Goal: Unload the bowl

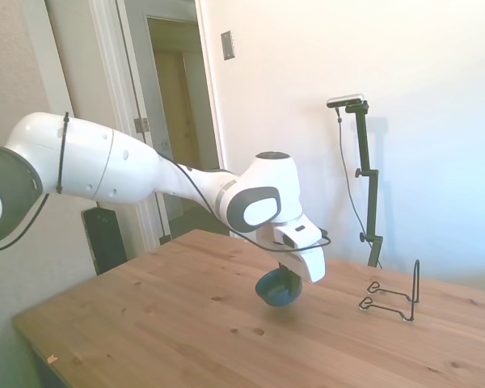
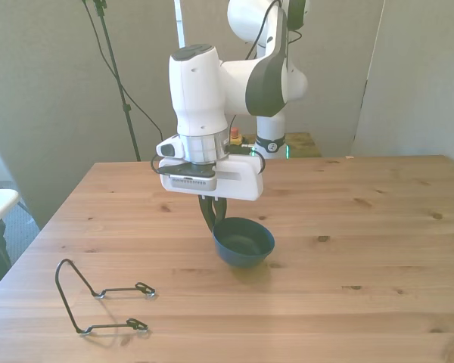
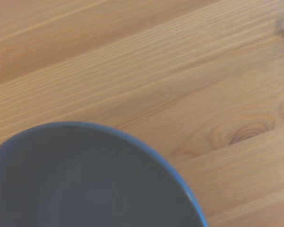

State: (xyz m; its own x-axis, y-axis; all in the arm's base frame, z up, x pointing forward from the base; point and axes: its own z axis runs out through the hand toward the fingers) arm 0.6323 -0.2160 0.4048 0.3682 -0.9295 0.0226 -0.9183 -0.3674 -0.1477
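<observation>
End effector [image 2: 210, 212] pinches the bowl [image 2: 244, 241] by its rim, fingers closed on it, bowl tilted just below, above the worktop [image 2: 363, 227]; rack [image 2: 98, 296] well apart.

I see a white wall [image 1: 372, 73] w/ a grey switch plate [image 1: 228, 45] beside an open doorway [image 1: 182, 105]. Wooden table [image 1: 145, 339] is brightly lit; beige wall [image 2: 45, 91] behind in front view.

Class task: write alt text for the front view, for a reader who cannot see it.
A white robot arm's gripper holds a small teal-blue bowl by its rim, near the middle of a wooden table. A black wire rack stands empty on the table toward the front view's left.
</observation>
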